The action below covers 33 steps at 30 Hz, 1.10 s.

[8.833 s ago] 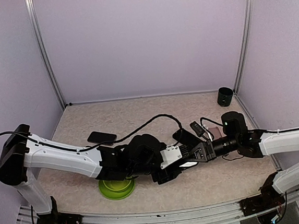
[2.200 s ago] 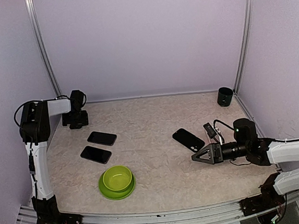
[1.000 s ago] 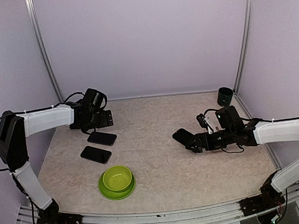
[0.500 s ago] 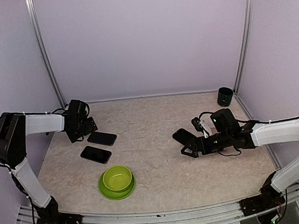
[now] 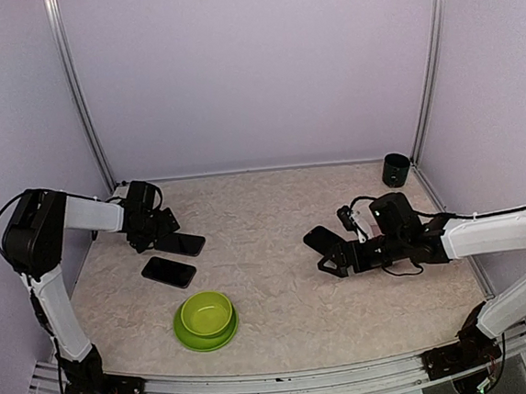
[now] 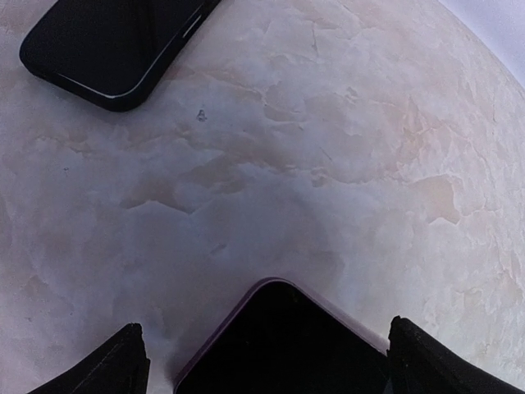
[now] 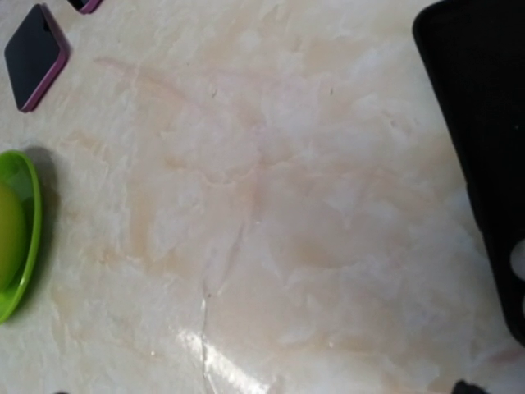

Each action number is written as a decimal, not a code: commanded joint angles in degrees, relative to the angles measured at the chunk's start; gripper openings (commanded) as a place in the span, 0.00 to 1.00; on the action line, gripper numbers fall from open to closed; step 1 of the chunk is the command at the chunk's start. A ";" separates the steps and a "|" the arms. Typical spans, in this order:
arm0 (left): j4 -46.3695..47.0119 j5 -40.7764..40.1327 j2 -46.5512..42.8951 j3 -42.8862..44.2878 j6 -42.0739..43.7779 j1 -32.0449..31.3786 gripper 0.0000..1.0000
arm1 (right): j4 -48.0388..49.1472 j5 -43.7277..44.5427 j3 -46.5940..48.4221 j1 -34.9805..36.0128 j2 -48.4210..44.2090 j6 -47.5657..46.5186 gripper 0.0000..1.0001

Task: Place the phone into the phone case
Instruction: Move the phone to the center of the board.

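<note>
Swinging in over the last several seconds, the left arm has tucked its elbow and carried the left gripper (image 5: 160, 235) up to the phone (image 5: 182, 245), which lies flat near the far-left corner of the table (image 5: 264, 206). The right arm has barely budged in the last half second. From the left wrist view, the fingertips (image 6: 115, 365) are spread wide on either side of the phone's purple-rimmed end, with nothing pinched yet. A second handset (image 5: 169, 272) sits just beside it toward the near edge, and a green bowl (image 5: 204, 317) is nearer still. Over on the right half, the right gripper (image 5: 331, 263) hangs with its jaws apart at the near end of a black slab (image 5: 320, 239). That slab is most likely the case, though the pictures don't settle whether it is a case or another phone. My read is that we're at the pick-up step, so both arms are lining up and nothing is lifted. Next the left fingers need to drop the last bit and close squarely across the phone's edges. It's thin and flat on the table, so a shallow or skewed bite could skate it away. Then it gets carried across to the slab while the right side steadies that.
</note>
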 commanded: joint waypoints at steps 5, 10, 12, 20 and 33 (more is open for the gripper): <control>3.11 2.49 4.13 2.12 0.78 0.13 0.99 | 1.46 0.82 -1.62 0.85 -1.30 0.69 1.00; 2.96 2.55 5.18 2.12 1.02 -1.48 0.99 | 2.06 0.53 -1.50 0.92 -0.71 0.78 1.00; 3.02 2.25 4.95 1.68 1.09 -2.61 0.99 | 1.93 0.47 -1.24 0.95 -0.23 0.85 1.00; 4.73 4.00 5.21 -0.34 1.61 -6.48 0.99 | 2.22 -0.43 -0.39 1.12 0.41 -1.08 1.00; 5.54 5.10 9.57 4.42 4.42 -13.79 0.99 | 3.13 1.87 4.64 3.85 5.94 -13.59 1.00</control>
